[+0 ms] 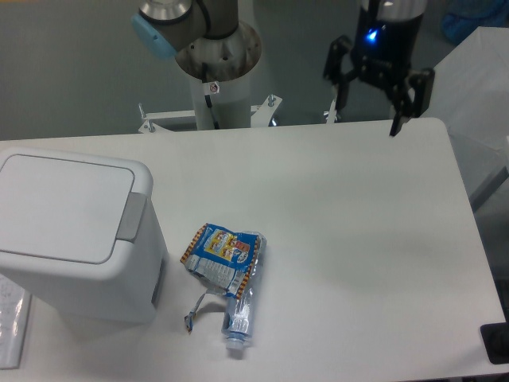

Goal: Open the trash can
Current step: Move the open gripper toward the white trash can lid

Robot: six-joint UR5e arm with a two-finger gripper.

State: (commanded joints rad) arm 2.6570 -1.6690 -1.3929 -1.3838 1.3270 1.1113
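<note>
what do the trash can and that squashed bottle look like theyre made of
Trash can: looks like white moulded plastic, smooth and matte, with rounded corners and a grey tab. Bottle: apparently thin clear plastic, crumpled and see-through, with a glossy printed wrapper lying against it.

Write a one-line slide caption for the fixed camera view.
Open gripper above the table's far edge, closed trash can at left, crushed bottle beside it.

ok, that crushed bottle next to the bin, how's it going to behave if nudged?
The crushed bottle looks thin and empty, so probably light and easily skidded. Flattened, it likely won't roll. The loose wrapper looks floppy and may snag.
</note>
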